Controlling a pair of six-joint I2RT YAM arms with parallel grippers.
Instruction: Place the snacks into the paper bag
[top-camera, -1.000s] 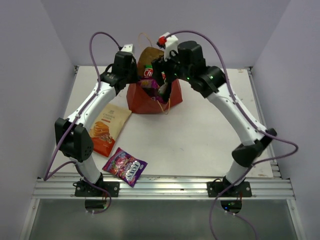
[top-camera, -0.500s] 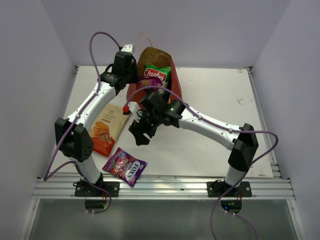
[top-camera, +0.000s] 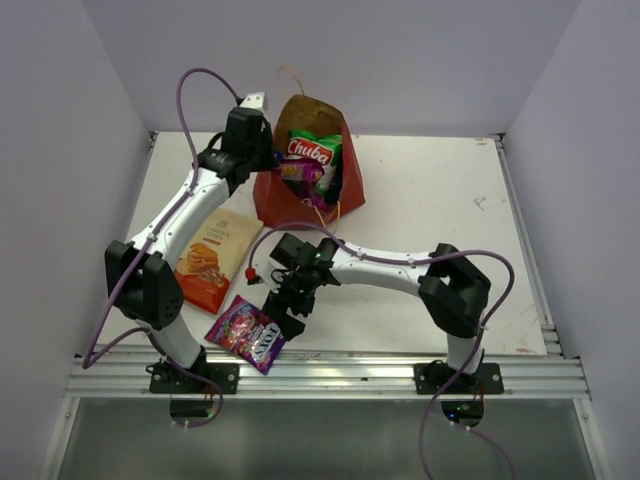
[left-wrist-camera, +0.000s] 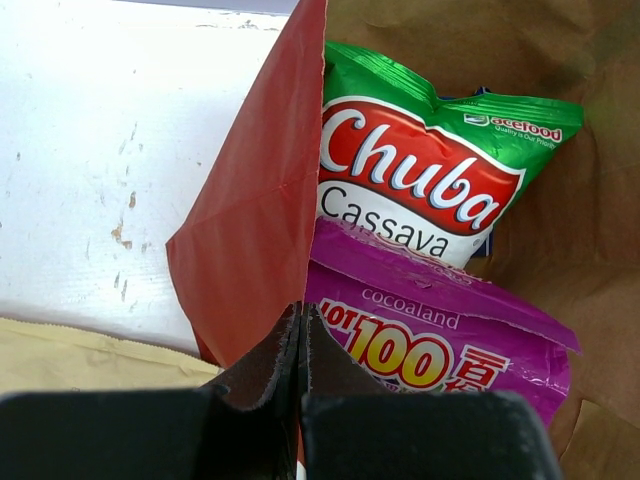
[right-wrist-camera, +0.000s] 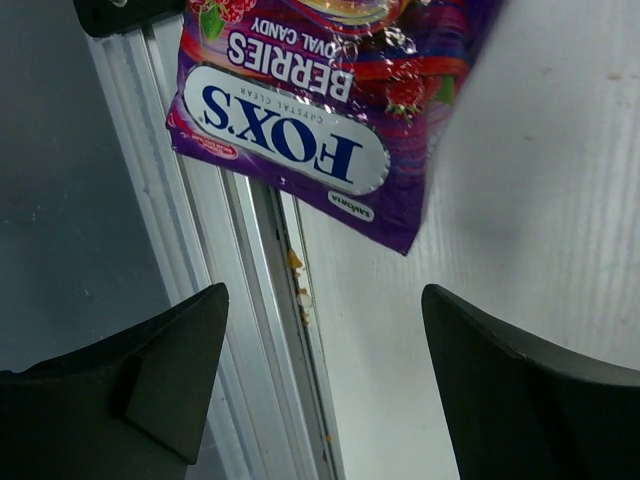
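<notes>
The right gripper (top-camera: 285, 315) has come from the paper bag (top-camera: 300, 205) to the near edge. Its jaws are wide and empty, with the purple Fox's pack (right-wrist-camera: 300, 100) just ahead of them. The left gripper (left-wrist-camera: 300, 350) pinches the bag's wall; beyond it sit the Chuba packet (left-wrist-camera: 420, 180) and a second purple pack (left-wrist-camera: 430, 340). Next, I judge: move forward, lower, close on the Fox's pack.

White table (top-camera: 430, 220), pale lavender walls (top-camera: 420, 60)
</notes>
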